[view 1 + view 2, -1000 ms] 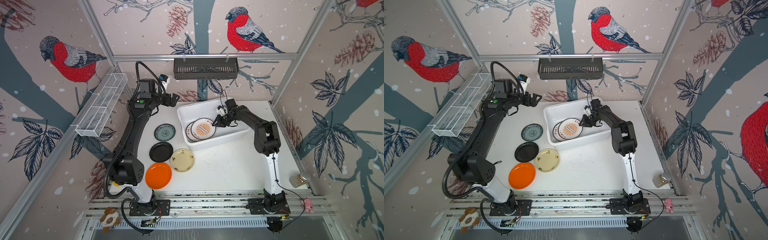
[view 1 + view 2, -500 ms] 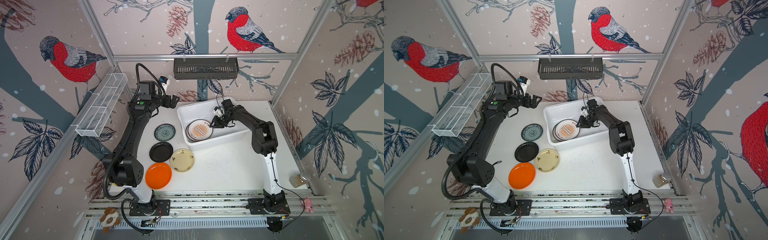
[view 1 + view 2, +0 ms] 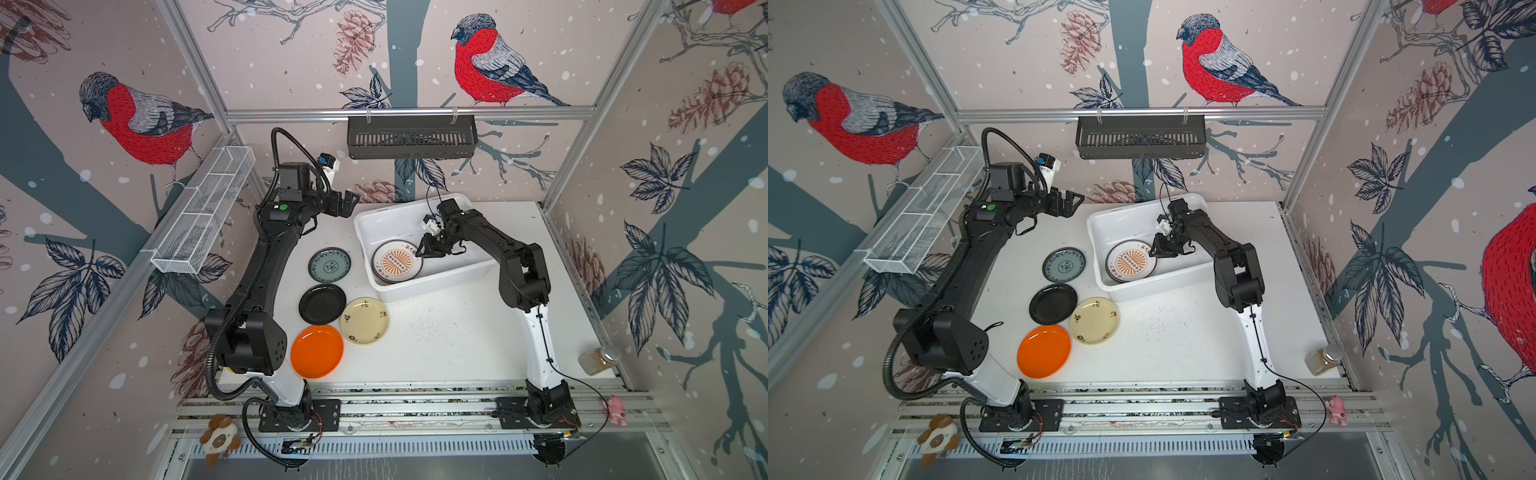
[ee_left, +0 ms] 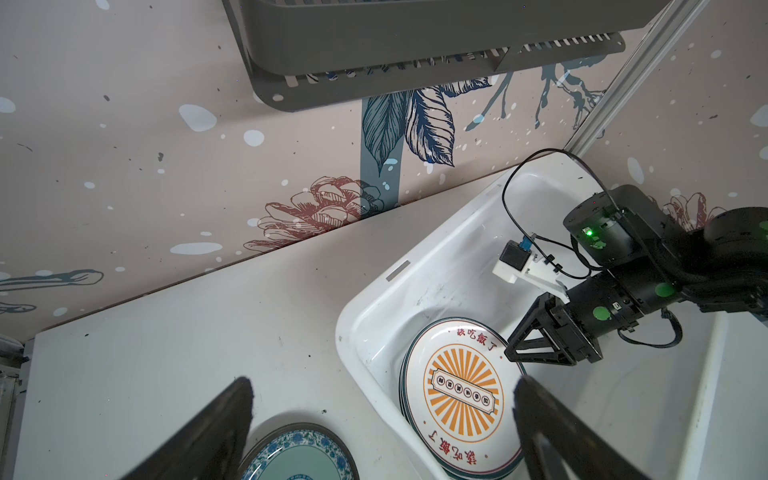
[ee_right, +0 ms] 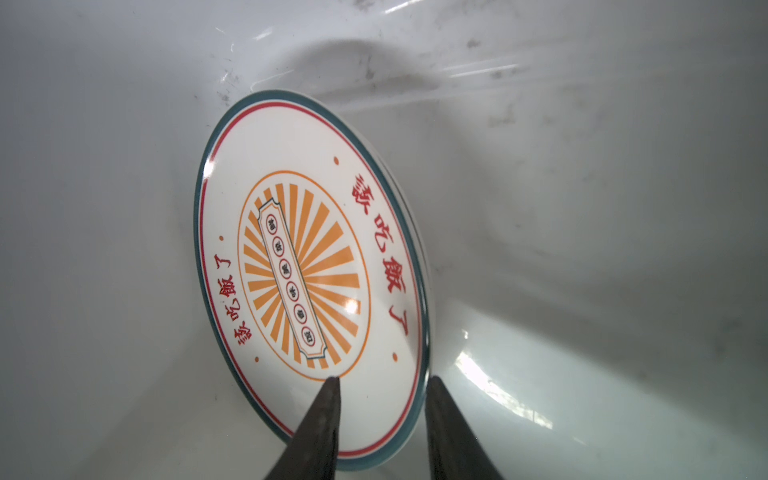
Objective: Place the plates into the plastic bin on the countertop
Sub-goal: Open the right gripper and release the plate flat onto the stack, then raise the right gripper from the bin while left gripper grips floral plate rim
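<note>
A white sunburst plate (image 3: 397, 262) (image 3: 1131, 262) lies on top of a stack at the left end of the plastic bin (image 3: 436, 286) (image 3: 1163, 291). My right gripper (image 3: 424, 250) (image 5: 382, 380) reaches into the bin and straddles that plate's rim (image 5: 307, 270), its jaws slightly parted and loose around the edge. My left gripper (image 3: 351, 203) (image 4: 382, 382) hovers wide open and empty above the countertop (image 3: 449, 340), left of the bin. The teal (image 3: 329, 265) (image 4: 299, 457), black (image 3: 322, 304), cream (image 3: 364, 321) and orange (image 3: 317, 351) plates lie on the countertop.
A black slatted basket (image 3: 411, 137) hangs on the back wall above the bin. A white wire rack (image 3: 203, 216) is mounted on the left wall. A small jar (image 3: 598, 359) stands at the countertop's front right corner.
The right gripper carried the sunburst plate leftward in the bin onto the stack, and its jaws widened a little. The left arm stayed still.
</note>
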